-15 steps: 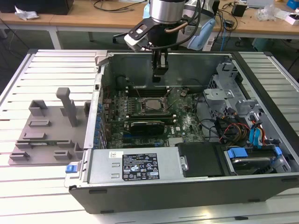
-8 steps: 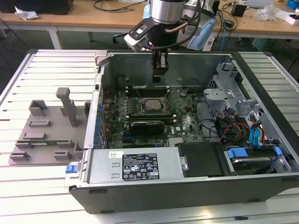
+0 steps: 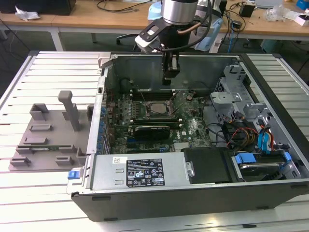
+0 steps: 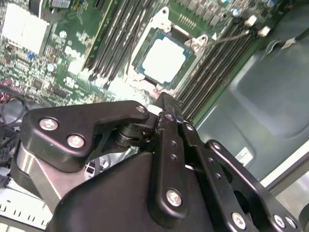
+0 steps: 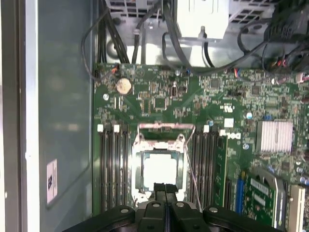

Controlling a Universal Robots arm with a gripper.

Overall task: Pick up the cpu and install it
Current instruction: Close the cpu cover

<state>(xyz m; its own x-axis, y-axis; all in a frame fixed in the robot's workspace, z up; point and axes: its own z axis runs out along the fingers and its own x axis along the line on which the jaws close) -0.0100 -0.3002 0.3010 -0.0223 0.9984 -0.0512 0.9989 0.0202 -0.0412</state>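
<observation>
From where I stand, the cpu (image 5: 159, 169) lies in the socket (image 5: 136, 145) on the motherboard, its pale metal top facing up and nothing touching it. The tool (image 5: 165, 187) hangs above the socket. Its two tips are pressed together with nothing between them, and in the first wrist view they sit over the socket's near edge.

The load plate (image 5: 166, 126) looks swung open beyond the socket, so I judge that the chip is loose in its seat and not clamped. That is the worry: if the shut tips come down off-centre, they could tilt the chip or press one corner into the contacts beneath. I cannot tell from here whether it sits fully flat. The thin lever wire (image 5: 190, 164) runs close along one side of the socket, where it could snag a tip that drifts sideways.

Around the socket it is crowded. Memory slots (image 5: 113, 164) flank it on both sides, a coin battery (image 5: 124, 86) sits past the load plate and a finned heat sink (image 5: 276, 137) lies further out. In the exterior view a dark expansion card (image 3: 152, 129) lies just on the near side of the socket, and a tangle of cables (image 3: 236, 135) lies well off to the exterior view's right of it. The grey fixture tray (image 3: 48, 140) rests on the tabletop (image 3: 58, 72), well apart from the socket and outside the computer case (image 3: 193, 193).
</observation>
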